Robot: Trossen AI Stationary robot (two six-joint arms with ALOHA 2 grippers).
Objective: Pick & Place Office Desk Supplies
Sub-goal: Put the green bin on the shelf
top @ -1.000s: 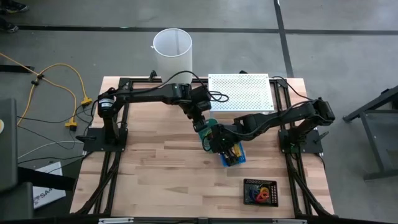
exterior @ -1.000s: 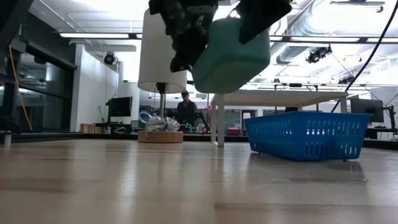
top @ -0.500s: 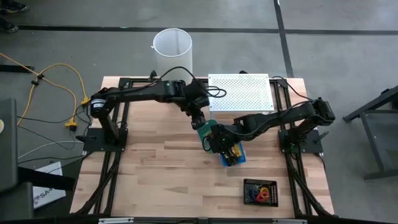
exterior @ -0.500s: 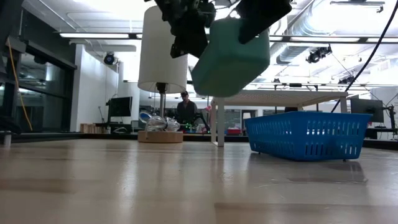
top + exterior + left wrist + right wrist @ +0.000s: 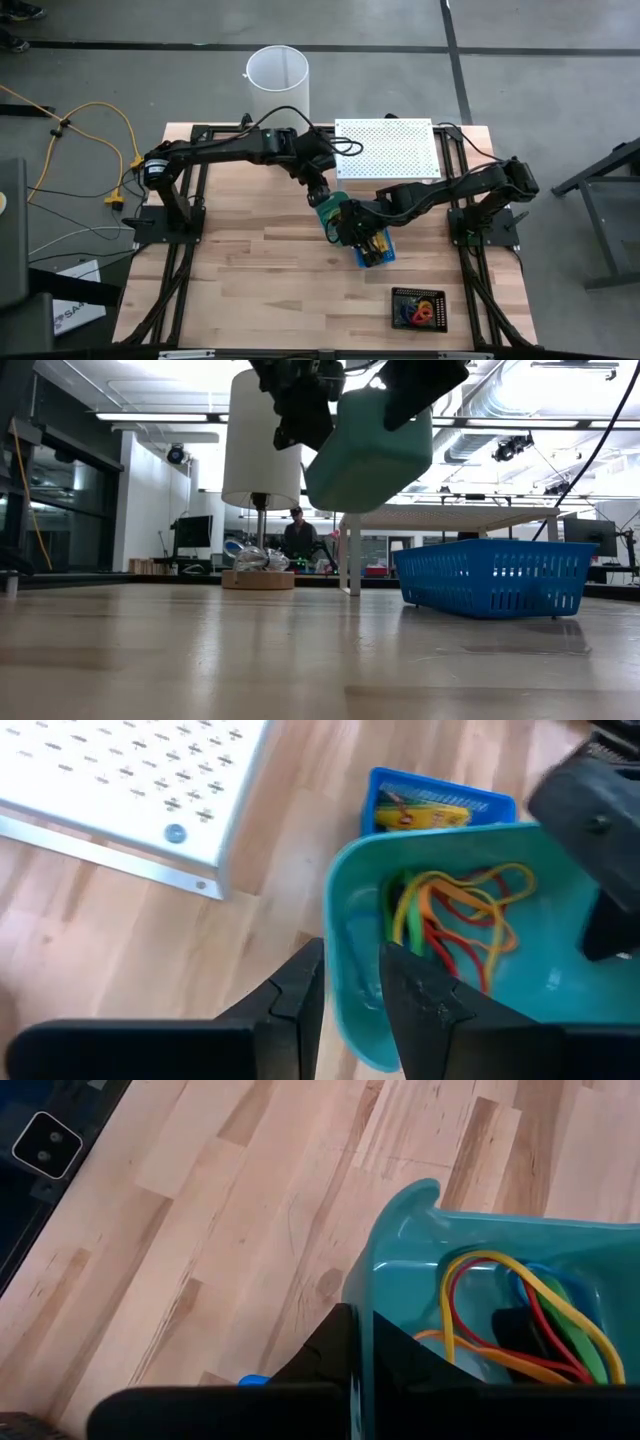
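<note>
Only the right tool (image 5: 358, 1342) is pinching the tilted green tray's (image 5: 368, 460) rim above the blue tray (image 5: 495, 577), rubber bands (image 5: 455, 915) lying lengthwise inside.

We see everything arranged around the tray (image 5: 333, 213) held above the middle of the tabletop (image 5: 250, 280).

The rubber bands (image 5: 455, 915) lie in that tray; left end effector (image 5: 322, 200) is part open at the far left side, right end effector (image 5: 345, 225) grips its rim on the near right. Just right and nearer sits a basket (image 5: 375, 250) holding packets (image 5: 420, 815); the perforated board (image 5: 385, 148) lies behind; another tray (image 5: 419, 308) lies well nearer, rightward.
</note>
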